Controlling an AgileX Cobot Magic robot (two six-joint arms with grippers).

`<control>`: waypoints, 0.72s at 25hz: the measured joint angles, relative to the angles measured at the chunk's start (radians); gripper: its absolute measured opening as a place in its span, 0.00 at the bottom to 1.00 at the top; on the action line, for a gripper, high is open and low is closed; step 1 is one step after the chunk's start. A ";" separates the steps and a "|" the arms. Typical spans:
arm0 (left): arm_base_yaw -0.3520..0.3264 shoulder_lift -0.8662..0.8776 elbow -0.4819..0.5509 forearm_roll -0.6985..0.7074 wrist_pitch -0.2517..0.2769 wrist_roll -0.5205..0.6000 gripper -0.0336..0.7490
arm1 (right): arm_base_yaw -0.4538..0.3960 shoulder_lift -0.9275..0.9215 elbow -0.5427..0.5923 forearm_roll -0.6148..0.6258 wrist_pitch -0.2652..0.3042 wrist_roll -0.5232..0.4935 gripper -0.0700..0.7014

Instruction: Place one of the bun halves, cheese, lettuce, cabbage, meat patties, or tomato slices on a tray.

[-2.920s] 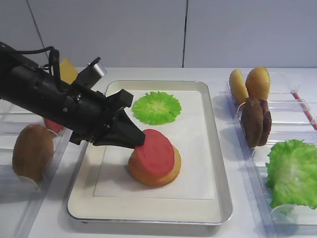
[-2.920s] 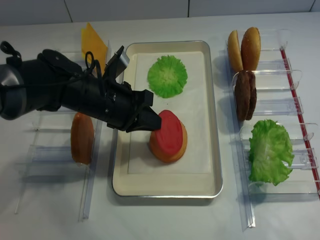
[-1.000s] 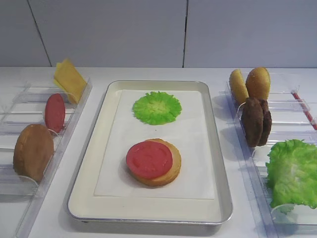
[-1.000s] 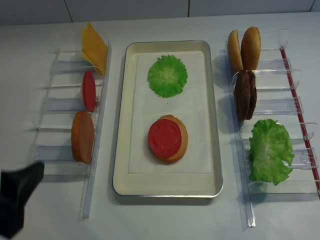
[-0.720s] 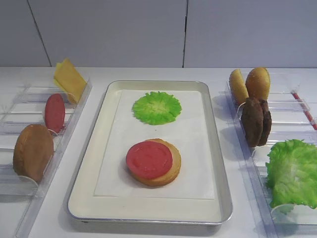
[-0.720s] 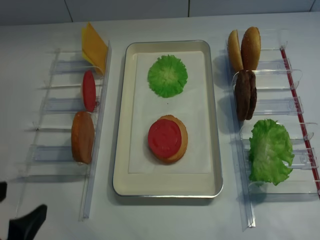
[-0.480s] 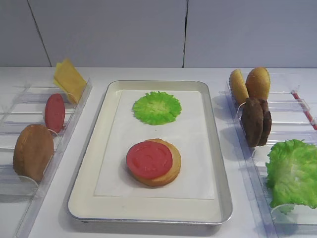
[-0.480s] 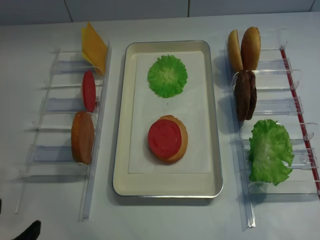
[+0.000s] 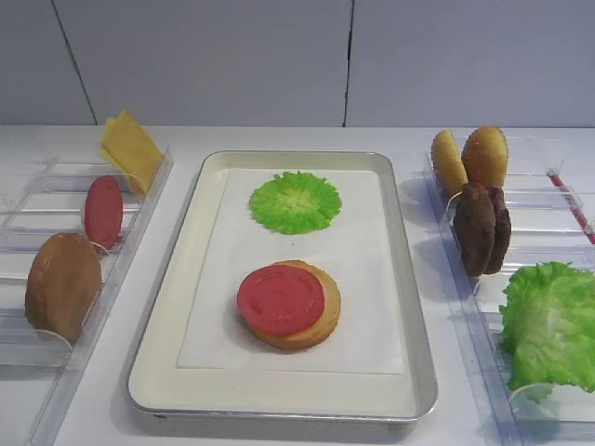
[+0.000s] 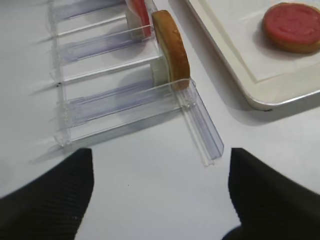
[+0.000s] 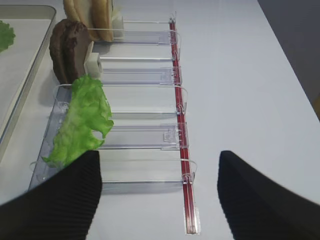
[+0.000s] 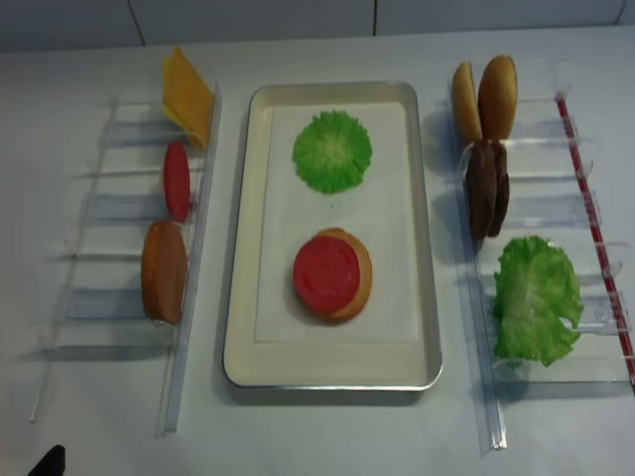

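On the silver tray [image 9: 415, 307] a tomato slice [image 9: 281, 299] lies on top of a bun half [image 9: 327, 311], with a frilly green cabbage disc [image 9: 295, 202] behind them. The left rack holds cheese [image 9: 132, 151], another tomato slice [image 9: 103, 211] and a bun half [image 9: 62, 285]. My left gripper [image 10: 160, 200] is open and empty over bare table near the rack's front end; only its tip [image 12: 48, 463] shows overhead. My right gripper [image 11: 160, 195] is open and empty in front of the right rack, near the lettuce [image 11: 82, 122].
The right rack [image 9: 535, 200] carries two bun halves [image 9: 485, 156], dark meat patties [image 9: 482, 228] and lettuce [image 9: 550, 325]. A red strip [image 11: 180, 130] runs along its outer side. The clear left rack [image 10: 197, 125] ends close to the tray's near corner [image 10: 265, 102].
The left arm, earlier at the tomato slice on the bun, has let go and drawn back to the near-left corner, almost out of the overhead view. The slice has settled flat on the bun; the other food has not moved.
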State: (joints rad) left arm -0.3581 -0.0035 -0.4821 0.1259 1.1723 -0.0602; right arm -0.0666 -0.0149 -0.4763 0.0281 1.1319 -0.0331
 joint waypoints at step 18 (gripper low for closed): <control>0.306 -0.014 0.002 -0.008 0.008 0.011 0.72 | 0.000 -0.002 0.000 0.000 0.002 0.000 0.77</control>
State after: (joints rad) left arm -0.0516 -0.0180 -0.4805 0.1175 1.1801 -0.0491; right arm -0.0666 -0.0171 -0.4763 0.0281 1.1338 -0.0331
